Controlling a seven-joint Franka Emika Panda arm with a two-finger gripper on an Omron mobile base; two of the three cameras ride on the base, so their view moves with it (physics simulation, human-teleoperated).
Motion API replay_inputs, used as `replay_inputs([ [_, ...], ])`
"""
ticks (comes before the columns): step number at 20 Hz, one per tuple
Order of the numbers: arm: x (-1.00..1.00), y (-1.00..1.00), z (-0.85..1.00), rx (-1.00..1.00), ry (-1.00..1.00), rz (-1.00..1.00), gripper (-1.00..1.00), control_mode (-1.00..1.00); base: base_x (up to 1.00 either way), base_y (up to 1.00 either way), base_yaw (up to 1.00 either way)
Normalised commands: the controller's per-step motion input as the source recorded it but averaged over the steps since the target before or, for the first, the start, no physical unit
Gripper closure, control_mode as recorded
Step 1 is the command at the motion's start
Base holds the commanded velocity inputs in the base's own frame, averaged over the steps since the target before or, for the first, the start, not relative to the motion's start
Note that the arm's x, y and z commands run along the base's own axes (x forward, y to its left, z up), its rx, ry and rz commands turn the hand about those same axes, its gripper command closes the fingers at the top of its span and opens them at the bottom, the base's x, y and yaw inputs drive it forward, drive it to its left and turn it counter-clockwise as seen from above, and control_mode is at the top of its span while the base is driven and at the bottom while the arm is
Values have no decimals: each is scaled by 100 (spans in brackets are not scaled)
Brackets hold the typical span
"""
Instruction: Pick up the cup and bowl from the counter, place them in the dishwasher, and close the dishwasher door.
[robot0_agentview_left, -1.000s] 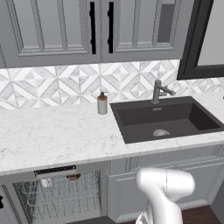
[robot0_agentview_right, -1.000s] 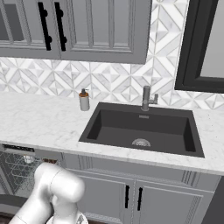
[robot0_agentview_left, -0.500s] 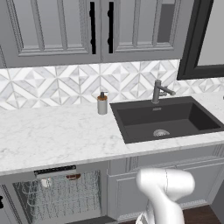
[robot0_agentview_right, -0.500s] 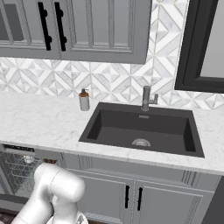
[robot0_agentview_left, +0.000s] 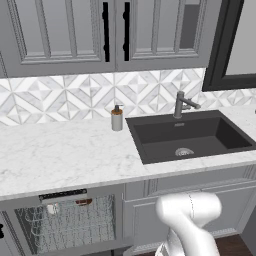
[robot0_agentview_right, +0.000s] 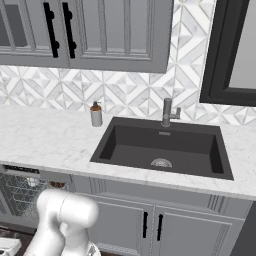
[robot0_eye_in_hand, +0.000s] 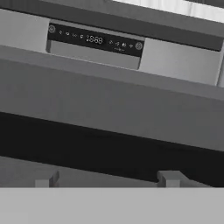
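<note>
Open claw (robot0_eye_in_hand: 107, 179), 2 fingertips apart, faces the dishwasher door (robot0_eye_in_hand: 109, 105) below its control strip (robot0_eye_in_hand: 94, 40). Under the white bench (robot0_agentview_left: 60, 155), the dishwasher (robot0_agentview_left: 67, 225) shows its wire rack (robot0_agentview_left: 70, 227).

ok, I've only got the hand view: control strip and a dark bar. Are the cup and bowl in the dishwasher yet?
Observer: The bowl is. The left base view shows it in the rack, near the top front.
Operator: And the other one?
Observer: A small white thing that looks like the cup sits in the rack too, left of the bowl.
Operator: Anything up top?
Observer: A soap dispenser stands on the counter, just left of the sink.
</note>
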Motion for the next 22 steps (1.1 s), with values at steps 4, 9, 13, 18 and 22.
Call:
replay_inputs([
  [4,100,-10,39,2,-23,21,-100,-100,0,0,0],
  [9,100,0,26,1,-18,14,-100,-100,0,0,0],
  [13,100,-3,2,0,-11,3,-100,-100,0,0,0],
  [18,100,-3,0,0,-6,0,-100,-100,0,0,0],
  [22,100,-4,0,0,-5,0,-100,-100,0,0,0],
])
